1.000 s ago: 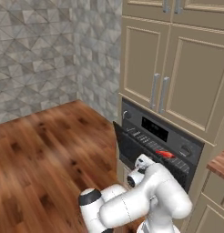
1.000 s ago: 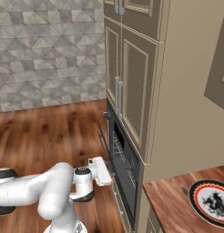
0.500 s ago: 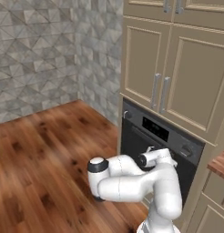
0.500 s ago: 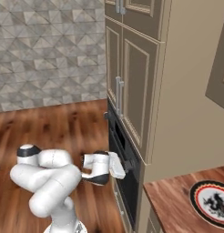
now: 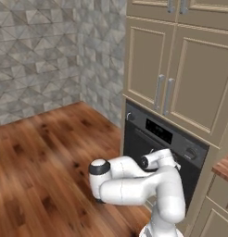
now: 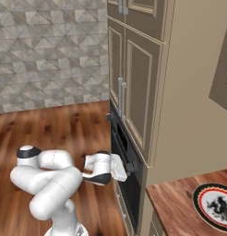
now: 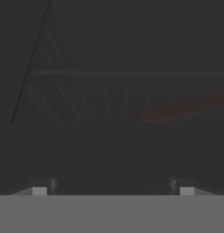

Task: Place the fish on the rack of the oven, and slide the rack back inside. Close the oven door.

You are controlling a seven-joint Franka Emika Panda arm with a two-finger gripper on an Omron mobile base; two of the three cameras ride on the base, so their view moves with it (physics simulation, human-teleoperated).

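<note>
Now I am pressing my hand against the oven door [image 5: 157, 152], and my fingers [image 7: 113, 190] are spread wide with nothing between them; in the hand view their two tips are standing well apart at the bottom. From both base views the door is looking upright, flush or nearly flush with the oven [image 6: 127, 173] front, under the control strip [image 5: 169, 135] with its knobs. Through the dark glass I am seeing the rack [image 7: 109, 98] faintly, a thin wire grid, and on it toward the right a reddish smear that I am taking for the fish [image 7: 177, 109]. So the fish is lying on the rack inside the cavity.

I am judging the door as the thing in hand: a stiff, flat, fairly heavy panel hinged low, smooth and likely slippery under my tips. It needs no grasp; a flat push high up, near its top edge, far from the hinge, should seat it. The fish itself looks small, soft and light.
</note>
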